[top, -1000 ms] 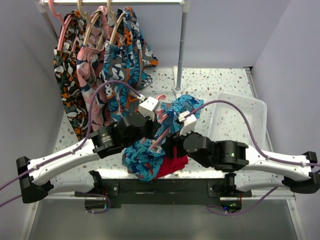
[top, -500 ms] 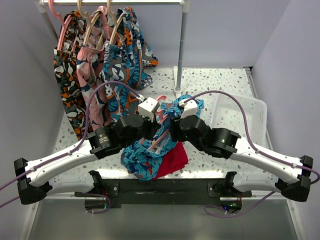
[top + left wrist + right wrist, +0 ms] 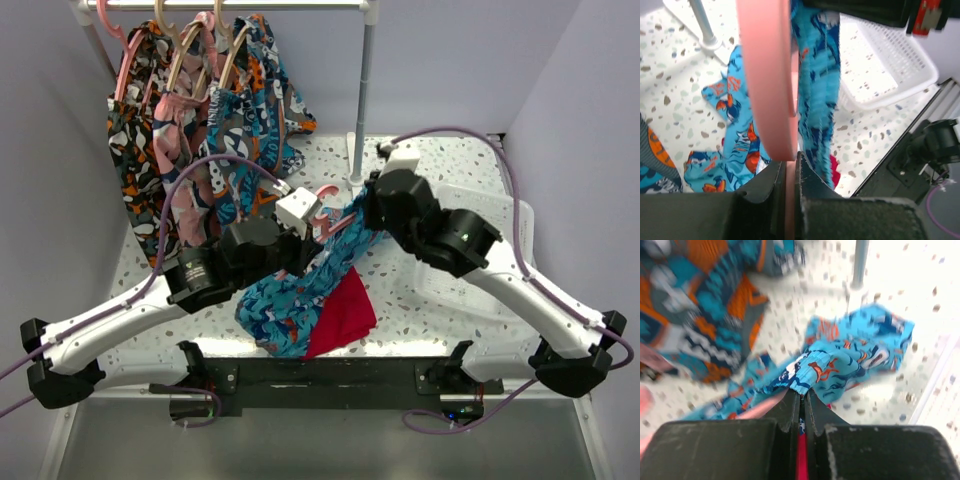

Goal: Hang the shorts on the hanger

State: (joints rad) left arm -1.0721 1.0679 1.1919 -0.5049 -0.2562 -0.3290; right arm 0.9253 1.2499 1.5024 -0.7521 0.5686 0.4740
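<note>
The turquoise shorts (image 3: pixel 300 295) hang stretched in a diagonal band above the table, their lower part draping near the front edge. My right gripper (image 3: pixel 362 214) is shut on the gathered waistband at the upper end; in the right wrist view the shorts (image 3: pixel 840 360) bunch at the closed fingertips of this gripper (image 3: pixel 801 395). The pink hanger (image 3: pixel 324 214) is held by my left gripper (image 3: pixel 305 243), just left of the shorts. The left wrist view shows that gripper (image 3: pixel 789 170) shut on the hanger (image 3: pixel 770 75), with the shorts (image 3: pixel 817 75) beside the hanger bar.
A plain red cloth (image 3: pixel 340 318) lies under the shorts near the front edge. A white basket (image 3: pixel 470 250) stands at the right. The rack pole (image 3: pixel 362 100) rises behind, and several patterned shorts (image 3: pixel 200 130) hang on wooden hangers at the back left.
My right gripper has shut on the shorts' waistband and risen toward the back, pulling the fabric taut. The left arm with the hanger rose slightly.
</note>
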